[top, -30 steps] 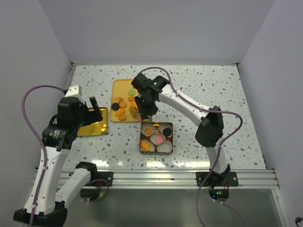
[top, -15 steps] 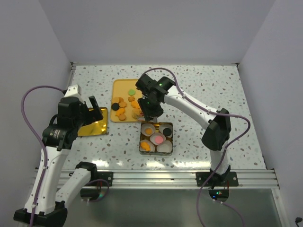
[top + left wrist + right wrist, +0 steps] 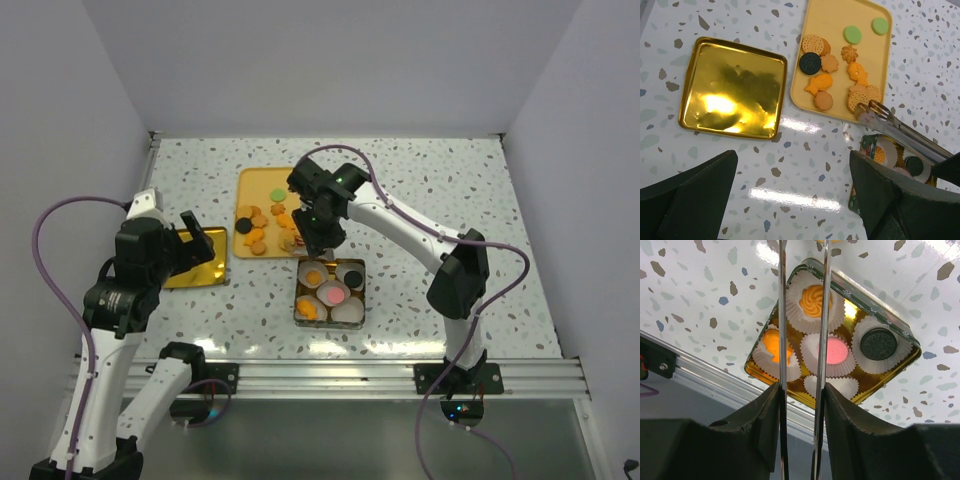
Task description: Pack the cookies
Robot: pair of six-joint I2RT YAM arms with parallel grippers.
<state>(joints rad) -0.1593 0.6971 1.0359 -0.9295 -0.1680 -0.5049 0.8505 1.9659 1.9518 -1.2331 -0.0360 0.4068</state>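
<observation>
I had the right gripper (image 3: 802, 390) clamped on the handle end of the tongs (image 3: 902, 131), squeezing them narrow. Their tips sat at the near right corner of the yellow tray (image 3: 840, 15), right at the round lattice biscuit (image 3: 863, 98) there. I could not tell whether the tips had already pinched it.

Most of the cookies (image 3: 830, 63) lay loose on that tray. Just near of it, the tin (image 3: 875, 310) held four more, each in its own paper cup (image 3: 795, 290). One cup at the tin's near edge (image 3: 845, 387) looked empty.

The left gripper (image 3: 792, 165) hung above the table with its fingers spread wide, holding nothing. The gold lid (image 3: 732, 87) lay below it, left of the tray.

To do this pick well, I judged the tips should straddle a single biscuit and close gently, since these are brittle. The lift should go straight up so the neighbouring biscuits are not dragged off the edge. The biscuit should then be released low over an unfilled cup so it lands flat.
</observation>
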